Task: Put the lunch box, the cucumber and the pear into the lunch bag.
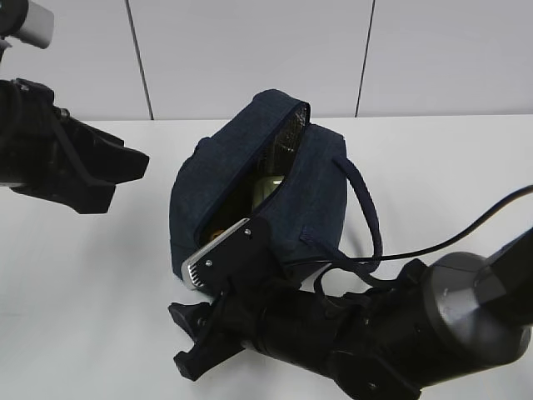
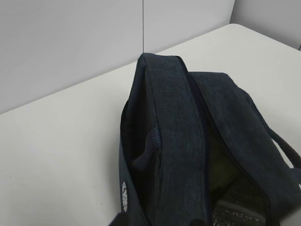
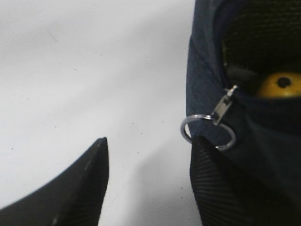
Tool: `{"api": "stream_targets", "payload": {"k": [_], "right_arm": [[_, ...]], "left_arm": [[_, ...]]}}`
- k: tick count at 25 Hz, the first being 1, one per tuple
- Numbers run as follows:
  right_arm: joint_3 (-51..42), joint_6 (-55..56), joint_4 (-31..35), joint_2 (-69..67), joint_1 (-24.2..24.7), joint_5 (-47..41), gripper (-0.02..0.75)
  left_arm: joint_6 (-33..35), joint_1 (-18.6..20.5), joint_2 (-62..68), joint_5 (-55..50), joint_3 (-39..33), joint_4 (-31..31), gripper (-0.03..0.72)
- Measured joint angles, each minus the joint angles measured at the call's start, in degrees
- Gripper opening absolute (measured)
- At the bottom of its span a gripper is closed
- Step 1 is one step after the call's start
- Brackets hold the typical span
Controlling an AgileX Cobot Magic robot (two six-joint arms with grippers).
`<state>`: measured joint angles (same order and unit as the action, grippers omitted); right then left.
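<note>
The navy lunch bag (image 1: 250, 183) stands mid-table with its top gaping. Inside it show the pale green lid of the lunch box (image 1: 268, 185) and the yellow pear (image 3: 281, 84). The cucumber is hidden. My right gripper (image 3: 150, 140) is open low at the bag's near end, with only bare table between its fingers. Its right fingertip (image 3: 200, 146) touches the zipper's metal ring pull (image 3: 207, 132), without gripping it. My left gripper (image 1: 137, 167) hangs left of the bag, apart from it. Its whole dark body shows, part open, with nothing held.
The white table (image 1: 100, 275) runs back to a pale panelled wall (image 1: 250, 50). One loop handle (image 1: 366, 208) droops off the bag's right side. A black cable (image 1: 466, 229) trails from my right arm, which fills the lower right.
</note>
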<state>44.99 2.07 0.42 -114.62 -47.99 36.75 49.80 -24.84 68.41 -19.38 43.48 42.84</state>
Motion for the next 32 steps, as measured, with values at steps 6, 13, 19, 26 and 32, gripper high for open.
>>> {"api": "stream_targets", "payload": {"k": [6, 13, 19, 26, 32], "right_arm": [[0.0, -0.1, 5.0, 0.0, 0.0, -3.3, 0.432], [0.6, -2.1, 9.2, 0.0, -0.1, -3.6, 0.432], [4.5, -2.9, 11.4, -0.5, -0.1, -6.4, 0.432], [9.7, -3.7, 12.1, -3.6, -0.4, -10.5, 0.432], [10.1, -3.8, 13.2, -3.8, -0.5, -12.1, 0.432]], "left_arm": [[0.0, 0.0, 0.0, 0.0, 0.0, 0.0, 0.242], [0.0, 0.0, 0.0, 0.0, 0.0, 0.0, 0.242], [0.0, 0.0, 0.0, 0.0, 0.0, 0.0, 0.242], [0.0, 0.0, 0.0, 0.0, 0.0, 0.0, 0.242], [0.0, 0.0, 0.0, 0.0, 0.0, 0.0, 0.242]]}}
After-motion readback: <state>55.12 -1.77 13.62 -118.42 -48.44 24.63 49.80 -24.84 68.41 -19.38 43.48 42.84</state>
